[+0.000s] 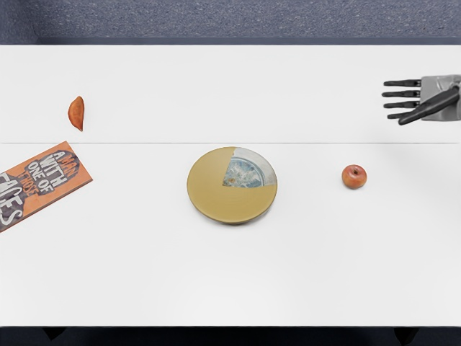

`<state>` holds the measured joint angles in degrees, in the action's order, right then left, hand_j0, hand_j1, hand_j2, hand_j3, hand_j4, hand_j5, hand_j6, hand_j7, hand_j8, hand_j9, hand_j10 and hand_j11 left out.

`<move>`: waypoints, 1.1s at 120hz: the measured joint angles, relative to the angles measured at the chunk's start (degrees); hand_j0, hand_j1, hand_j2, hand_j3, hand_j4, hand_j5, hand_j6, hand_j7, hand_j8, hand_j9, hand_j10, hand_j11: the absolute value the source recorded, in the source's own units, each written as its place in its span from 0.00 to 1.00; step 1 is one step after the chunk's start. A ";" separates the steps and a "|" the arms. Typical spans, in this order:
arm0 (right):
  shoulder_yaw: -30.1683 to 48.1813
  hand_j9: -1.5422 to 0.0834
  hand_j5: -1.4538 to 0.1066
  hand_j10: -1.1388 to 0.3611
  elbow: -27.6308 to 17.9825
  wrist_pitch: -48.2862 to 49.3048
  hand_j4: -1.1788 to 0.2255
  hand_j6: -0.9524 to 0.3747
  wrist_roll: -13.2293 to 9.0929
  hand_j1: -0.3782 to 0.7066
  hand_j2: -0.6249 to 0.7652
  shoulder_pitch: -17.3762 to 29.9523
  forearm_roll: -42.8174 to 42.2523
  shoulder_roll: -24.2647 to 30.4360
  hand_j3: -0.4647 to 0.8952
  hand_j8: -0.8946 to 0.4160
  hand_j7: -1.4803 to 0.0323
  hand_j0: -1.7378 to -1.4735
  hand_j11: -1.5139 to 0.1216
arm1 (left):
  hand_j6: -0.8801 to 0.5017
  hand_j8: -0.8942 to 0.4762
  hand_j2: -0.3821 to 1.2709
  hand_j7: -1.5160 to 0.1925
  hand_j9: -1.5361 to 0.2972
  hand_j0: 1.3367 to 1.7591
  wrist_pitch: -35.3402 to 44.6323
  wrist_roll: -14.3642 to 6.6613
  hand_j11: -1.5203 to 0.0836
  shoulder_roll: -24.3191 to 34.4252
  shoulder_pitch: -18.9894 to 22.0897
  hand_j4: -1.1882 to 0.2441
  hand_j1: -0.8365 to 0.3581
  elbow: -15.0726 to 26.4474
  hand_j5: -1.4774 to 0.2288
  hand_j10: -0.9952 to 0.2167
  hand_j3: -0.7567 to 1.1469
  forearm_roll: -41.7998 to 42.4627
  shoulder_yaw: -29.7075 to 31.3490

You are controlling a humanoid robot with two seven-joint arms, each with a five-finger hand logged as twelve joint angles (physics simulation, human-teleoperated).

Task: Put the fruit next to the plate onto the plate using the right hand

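The apple (354, 176) is the target: small, red-orange, sitting upright on the desk (230, 274), to the right of the plate (210, 196), clear of its rim w/ bare desk between. It is not yet on the plate. The plate lies flat at desk centre, mostly mustard-yellow w/ a patterned blue-grey quarter at upper right, nothing on it. The right robot hand (421, 99) hovers at the far right edge, behind the apple and well apart from it; its fingers (401, 94) are straight and spread, pointing left, thumb angled below them, holding nothing. Step in hand (est.): approach, pre-grasp. Recommended procedure: bring the hand toward the near side and down until over the apple, keep the fingers spread until they bracket it on opp. sides, then close evenly. The apple is round and likely to roll if one finger nudges it first, so avoid a sideways sweep. Lift clear before traversing left, and release low over the plate's middle so it does not roll off the shallow rim. Qty in view: apple x1, plate x1, robot hand x1 (left arm not visible). Non-task items: orange wedge (76, 113) x1 at far left, printed book (36, 186) x1 at the left edge, partly cut off.
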<state>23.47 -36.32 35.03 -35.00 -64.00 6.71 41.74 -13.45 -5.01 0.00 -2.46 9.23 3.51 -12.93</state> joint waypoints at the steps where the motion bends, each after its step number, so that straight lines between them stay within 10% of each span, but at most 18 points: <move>1: 0.00 0.95 0.93 0.76 -0.01 0.00 0.84 0.72 0.00 0.03 0.45 0.01 0.00 0.02 0.34 0.68 0.98 0.30 0.93 | 0.64 0.65 0.23 0.89 0.84 0.76 0.00 0.00 0.95 0.00 0.00 0.83 0.99 0.00 0.87 0.82 0.40 0.00 0.00; 57: -2.08 0.95 0.93 0.76 -4.73 0.00 0.84 0.72 0.00 0.03 0.45 -6.46 -12.10 -2.59 0.34 0.68 0.98 0.30 0.93 | 0.64 0.65 0.23 0.89 0.84 0.76 0.00 0.00 0.95 0.00 0.26 0.83 0.99 -0.05 0.87 0.82 0.40 0.00 -0.10; 109: -27.89 0.95 0.93 0.76 -15.24 -0.02 0.84 0.72 0.00 0.03 0.45 -22.43 -24.66 -11.64 0.34 0.68 0.98 0.30 0.93 | 0.64 0.65 0.23 0.89 0.84 0.76 0.01 0.00 0.95 0.00 0.79 0.83 0.99 -0.09 0.87 0.82 0.40 0.01 -0.14; 132: -29.51 0.95 0.93 0.76 -29.64 -9.12 0.84 0.72 0.00 0.03 0.45 -22.80 -33.91 -5.56 0.34 0.68 0.98 0.30 0.93 | 0.64 0.65 0.23 0.89 0.84 0.76 0.00 0.00 0.95 0.00 0.53 0.83 0.99 -0.09 0.87 0.82 0.40 0.01 -0.07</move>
<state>-6.04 -65.96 25.91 -35.00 -86.80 -27.20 36.17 -13.45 -5.01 0.00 -1.93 9.14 3.51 -13.00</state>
